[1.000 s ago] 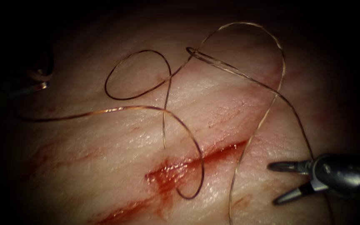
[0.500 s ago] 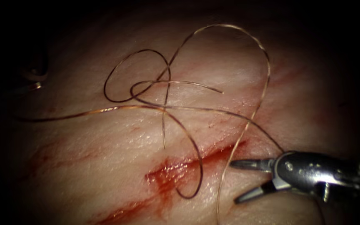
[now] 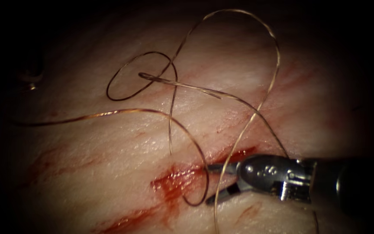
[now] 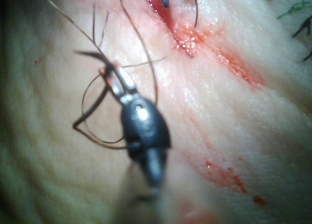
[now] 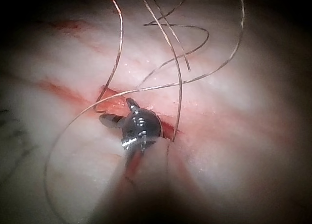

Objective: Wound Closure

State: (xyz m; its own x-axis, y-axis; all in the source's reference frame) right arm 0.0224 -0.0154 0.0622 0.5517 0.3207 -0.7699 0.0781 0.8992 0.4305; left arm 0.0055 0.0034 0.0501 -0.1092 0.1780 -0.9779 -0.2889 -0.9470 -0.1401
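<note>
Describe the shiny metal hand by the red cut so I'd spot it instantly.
Find the red cut across the pale tissue; near its right end sits the right hand, a golden thread crossing it. Its jaws gape, holding nothing, whereas the left hand, far left of the cut, is shut on what looks like the dark curved needle, out of the tissue.

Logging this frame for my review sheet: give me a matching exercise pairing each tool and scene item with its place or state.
1. right arm's silver metal claw
2. left arm's dark metal claw
3. thin golden-brown thread
4. red fluid

A. lies in loose loops over the pale tissue
B. open at the cut, holding nothing
C. pooled along the cut
D. away from the cut, dark strands at its tip, grip unclear

Pairs: 1-B, 2-D, 3-A, 4-C
</note>
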